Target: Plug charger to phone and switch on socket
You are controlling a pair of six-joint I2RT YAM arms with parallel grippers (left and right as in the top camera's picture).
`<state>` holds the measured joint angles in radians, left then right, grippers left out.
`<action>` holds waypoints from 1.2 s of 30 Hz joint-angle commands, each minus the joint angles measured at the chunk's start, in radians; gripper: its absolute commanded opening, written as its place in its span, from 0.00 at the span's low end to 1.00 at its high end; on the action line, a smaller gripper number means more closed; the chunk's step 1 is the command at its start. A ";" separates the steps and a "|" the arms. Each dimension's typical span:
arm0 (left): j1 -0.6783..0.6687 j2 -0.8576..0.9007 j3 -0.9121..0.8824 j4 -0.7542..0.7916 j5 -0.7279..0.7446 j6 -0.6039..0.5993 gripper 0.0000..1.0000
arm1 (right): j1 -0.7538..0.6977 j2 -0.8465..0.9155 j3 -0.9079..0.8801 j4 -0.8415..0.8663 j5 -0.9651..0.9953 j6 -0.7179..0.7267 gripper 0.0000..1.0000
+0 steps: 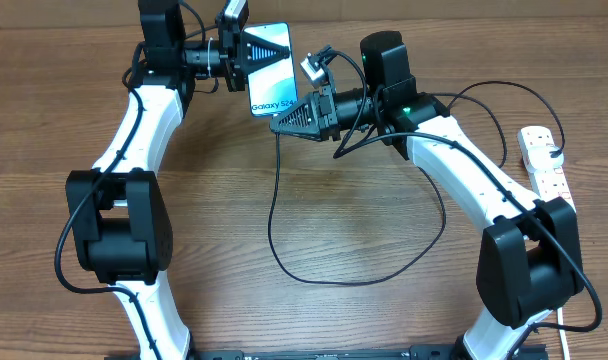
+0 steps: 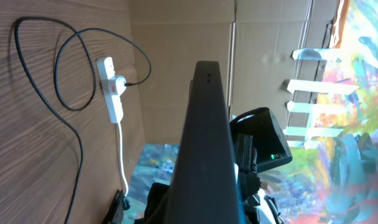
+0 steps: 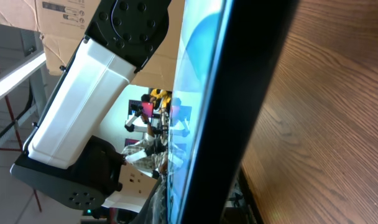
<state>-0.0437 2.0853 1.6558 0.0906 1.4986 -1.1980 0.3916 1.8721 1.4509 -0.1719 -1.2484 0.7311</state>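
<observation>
The left hand (image 1: pixel 281 49) is clamped on the phone (image 1: pixel 274 85), holding it clear of the worktop (image 1: pixel 334 320) at the upper middle of the overhead frame, lit screen up. Just below it, the right hand (image 1: pixel 280 123) is pinched shut on the charger (image 1: pixel 272 220) close to its connector tip, which sits at the phone's lower edge. Whether the tip is in the port cannot be told: both wrist views show the phone only edge-on.

The main risk is misalignment. The port is small, both pieces hang in the air, and a slight tilt of either wrist would drive the tip against the phone's frame instead of into the port. A hard push could then make the phone pivot or slide in the left hand's narrow grip, or bend the connector.

The cable runs in a wide loop across the lower middle of the worktop and passes under the right arm toward the socket (image 1: pixel 546 165) at the right edge. When an arm reaches for a switch, it could snag that loop and drag the connector out, or shift the strip.
</observation>
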 commanded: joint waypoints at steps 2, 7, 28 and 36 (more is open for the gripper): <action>-0.041 -0.019 0.008 -0.012 0.084 0.014 0.04 | -0.040 -0.014 0.014 0.037 0.134 0.002 0.04; -0.058 -0.019 0.008 -0.013 0.084 0.013 0.04 | -0.041 -0.014 0.014 0.037 0.135 0.002 0.04; -0.084 -0.019 0.008 -0.034 0.084 0.017 0.04 | -0.047 -0.014 0.014 0.049 0.150 0.006 0.04; -0.083 -0.019 0.008 -0.035 0.084 0.016 0.04 | -0.047 -0.014 0.014 0.070 0.148 0.025 0.04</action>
<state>-0.0525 2.0853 1.6577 0.0704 1.4677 -1.1984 0.3771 1.8721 1.4460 -0.1478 -1.2522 0.7677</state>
